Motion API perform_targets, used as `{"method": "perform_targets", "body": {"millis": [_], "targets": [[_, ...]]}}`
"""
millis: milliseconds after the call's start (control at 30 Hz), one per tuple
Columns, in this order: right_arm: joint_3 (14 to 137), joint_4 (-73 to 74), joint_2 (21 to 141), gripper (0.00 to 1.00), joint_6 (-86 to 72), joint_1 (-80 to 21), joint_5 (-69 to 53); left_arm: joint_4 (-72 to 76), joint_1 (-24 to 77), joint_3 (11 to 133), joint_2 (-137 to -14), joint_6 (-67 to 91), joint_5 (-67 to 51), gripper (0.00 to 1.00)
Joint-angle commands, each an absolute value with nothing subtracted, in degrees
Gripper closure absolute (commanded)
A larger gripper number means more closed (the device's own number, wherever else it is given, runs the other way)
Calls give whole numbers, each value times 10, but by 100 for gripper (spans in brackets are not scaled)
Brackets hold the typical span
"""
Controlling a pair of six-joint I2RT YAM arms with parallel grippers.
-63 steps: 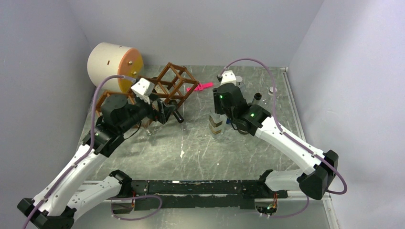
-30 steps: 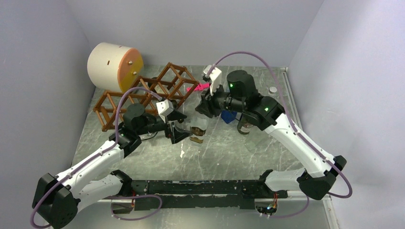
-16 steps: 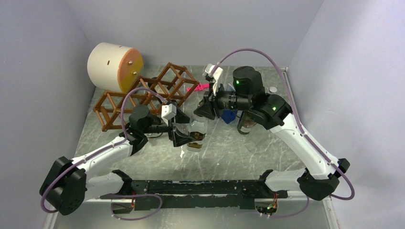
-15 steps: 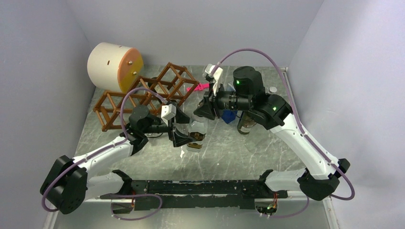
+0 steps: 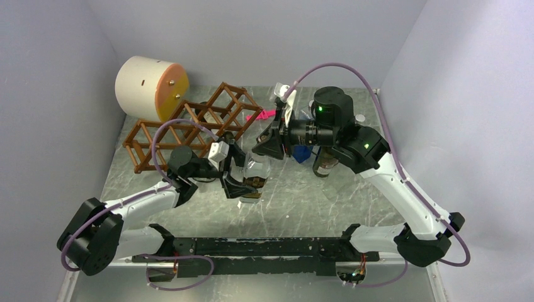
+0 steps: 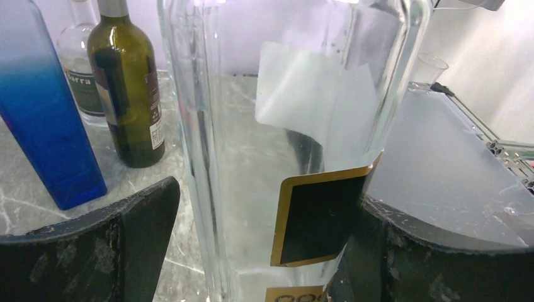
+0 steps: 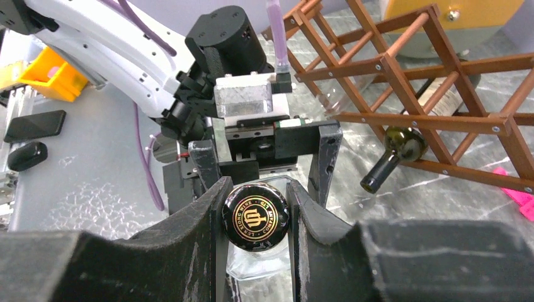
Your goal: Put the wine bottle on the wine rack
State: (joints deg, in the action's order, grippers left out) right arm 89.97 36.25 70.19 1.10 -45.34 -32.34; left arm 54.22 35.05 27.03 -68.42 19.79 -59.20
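Clamping the black, gold-printed cap of the wine bottle (image 7: 255, 217), the right gripper (image 5: 264, 148) has a finger tight on each side of the cap. Left gripper (image 6: 267, 207): fingers spread wide, one on either side of the bottle's body, close against the glass; cannot tell whether they press it. Bottle is over mid-worktop, near and right of the wine rack (image 5: 189, 126) and apart from it; whether its base touches the worktop (image 5: 327, 201) is not visible. Rack stands far left, with a cream drum with an orange face (image 5: 151, 88) behind it and a pink scrap (image 5: 264, 114) off its right end. Right of the held bottle, by the right arm: a blue bottle (image 6: 44, 119), a dark olive bottle (image 6: 129, 94) and a clear labelled bottle (image 6: 79, 69) behind them, all upright. Overhead view half hides these; left wrist view shows them plainly, plus a small clear cup (image 6: 431, 66) past the held bottle. Right wrist view alone makes out a dark bottle (image 7: 393, 154) lying in a rack cell, neck poking out past the bars. Held bottle: clear, flat-sided glass, see-through, with a pale label above a black gold-edged one. Rack: thin reddish-brown wooden bars, screwed at the joints, open diamond cells. Worktop: grey, marbled, glossy.
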Motion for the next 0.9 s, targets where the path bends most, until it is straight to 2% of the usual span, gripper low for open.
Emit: {"method": "perform_targets", "body": {"millis": [0, 67, 167, 200, 233, 267, 367, 433, 500, 633, 867], "targets": [[907, 258, 671, 100, -15, -452, -368, 582, 368, 274, -695, 197, -605, 8], [902, 254, 669, 100, -17, -452, -370, 582, 373, 276, -697, 194, -597, 21], [896, 259, 665, 100, -18, -452, -357, 557, 373, 282, -686, 168, -571, 51], [894, 263, 663, 100, -19, -451, -350, 545, 373, 284, -678, 154, -564, 62], [891, 268, 661, 100, -21, -452, -342, 532, 373, 287, -670, 137, -556, 80], [888, 272, 658, 100, -24, -452, -331, 515, 374, 291, -661, 121, -546, 91], [888, 299, 653, 77, -30, -452, -291, 453, 374, 310, -633, 58, -514, 93], [894, 318, 648, 54, -33, -452, -269, 394, 373, 330, -618, 4, -489, 93], [896, 323, 637, 40, -36, -452, -254, 326, 373, 359, -608, -63, -465, 93], [902, 316, 622, 28, -56, -452, -213, 235, 374, 426, -607, -185, -417, 93], [962, 355, 646, 27, -96, -452, -121, -12, 374, 610, -675, -435, -364, 93]]}}
